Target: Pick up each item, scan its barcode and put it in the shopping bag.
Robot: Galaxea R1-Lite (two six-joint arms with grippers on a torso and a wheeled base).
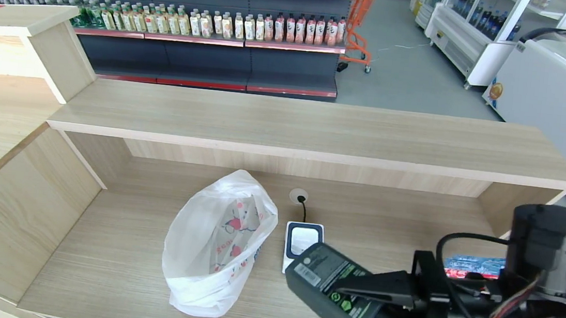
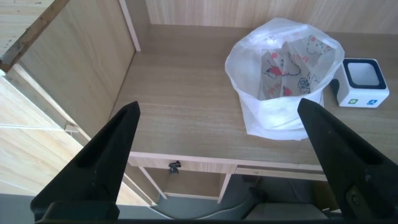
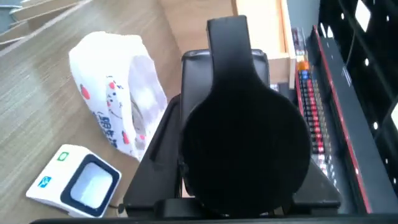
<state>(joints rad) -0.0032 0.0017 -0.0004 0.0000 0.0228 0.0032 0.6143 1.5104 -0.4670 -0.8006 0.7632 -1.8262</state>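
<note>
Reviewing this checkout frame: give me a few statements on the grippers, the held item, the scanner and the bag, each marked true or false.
1. The right gripper is shut on a dark bottle with a barcode label. True.
2. The shopping bag is empty. False: a printed packet sits inside it.
3. The scanner stands right beside the bag, on the robot's right of it. True.
4. The left gripper holds a bottle. False: it is open and holds nothing.
</note>
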